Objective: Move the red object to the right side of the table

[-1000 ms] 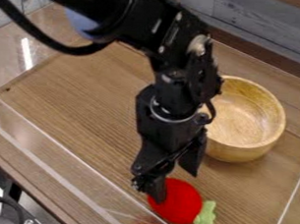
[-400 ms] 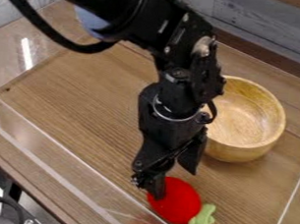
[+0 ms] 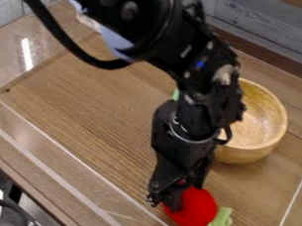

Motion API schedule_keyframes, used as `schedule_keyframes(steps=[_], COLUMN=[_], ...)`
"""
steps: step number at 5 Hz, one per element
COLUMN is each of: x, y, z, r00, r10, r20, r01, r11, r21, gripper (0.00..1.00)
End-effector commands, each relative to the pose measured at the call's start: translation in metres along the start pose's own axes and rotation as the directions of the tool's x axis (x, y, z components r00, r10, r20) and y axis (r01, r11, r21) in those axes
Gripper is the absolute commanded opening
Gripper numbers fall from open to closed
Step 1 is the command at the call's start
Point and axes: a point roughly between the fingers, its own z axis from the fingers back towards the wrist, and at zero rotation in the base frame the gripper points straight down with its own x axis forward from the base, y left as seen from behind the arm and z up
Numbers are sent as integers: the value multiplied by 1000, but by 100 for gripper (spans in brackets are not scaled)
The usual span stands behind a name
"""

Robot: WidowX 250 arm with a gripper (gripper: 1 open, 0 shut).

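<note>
The red object (image 3: pixel 196 208), a small round red ball with a light green leafy bit (image 3: pixel 220 225) at its right end, lies on the brown wood-grain table (image 3: pixel 74 118) near the front acrylic wall. My gripper (image 3: pixel 171 191) points straight down at the ball's upper left side. Its dark fingers (image 3: pixel 155 195) stand wide apart and open, reaching down against the ball and hiding part of it. I cannot tell whether one finger is behind the ball.
A wooden bowl (image 3: pixel 256 120) stands behind and to the right of the arm, partly hidden by it. A bit of something green (image 3: pixel 176 91) shows behind the arm. Low clear acrylic walls (image 3: pixel 56 161) edge the table at the front and left.
The arm has shifted to the right in the picture and a little lower. The red ball and its leaf now lie slightly further right, still at the fingertips.
</note>
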Motion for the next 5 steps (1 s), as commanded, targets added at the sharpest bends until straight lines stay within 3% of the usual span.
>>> schedule_keyframes(steps=[1, 3, 4, 5], x=[-8, -23, -27, -28], y=[-9, -13, -23, -31], z=[1, 7, 15, 18], r00=[1000, 998, 990, 979], r10=[-26, -62, -132, -193], r20=[1, -21, -42, -58], r01=[26, 61, 129, 189], r11=[999, 997, 990, 979], r21=[-25, -38, -57, -73], gripper=[100, 100, 0, 0])
